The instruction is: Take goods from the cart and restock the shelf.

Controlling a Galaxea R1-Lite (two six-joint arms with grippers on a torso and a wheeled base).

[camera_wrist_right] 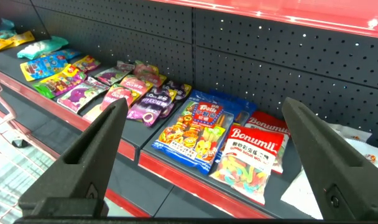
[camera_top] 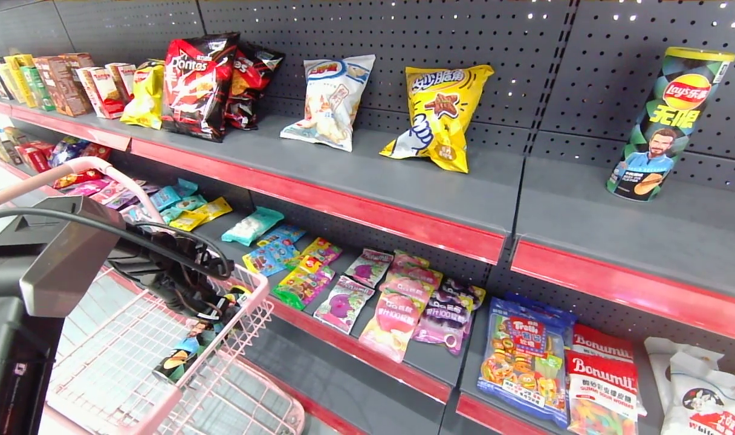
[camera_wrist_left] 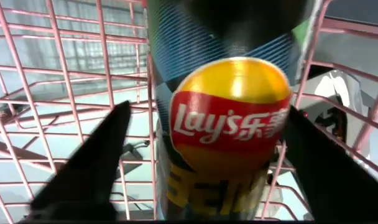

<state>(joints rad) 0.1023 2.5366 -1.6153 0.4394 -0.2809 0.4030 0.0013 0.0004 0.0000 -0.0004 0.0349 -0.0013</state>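
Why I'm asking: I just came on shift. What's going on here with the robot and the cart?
The robot is restocking snacks. Its left gripper is down in the pink cart, fingers open on either side of a chip can, not yet closed on it. The right gripper is held open in front of the candy bags on the lower shelf, holding nothing. A matching can already stands on the upper shelf.

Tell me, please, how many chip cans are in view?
2: a can upright on the top shelf at right, a can in the cart between the left gripper's fingers. More may be hidden.
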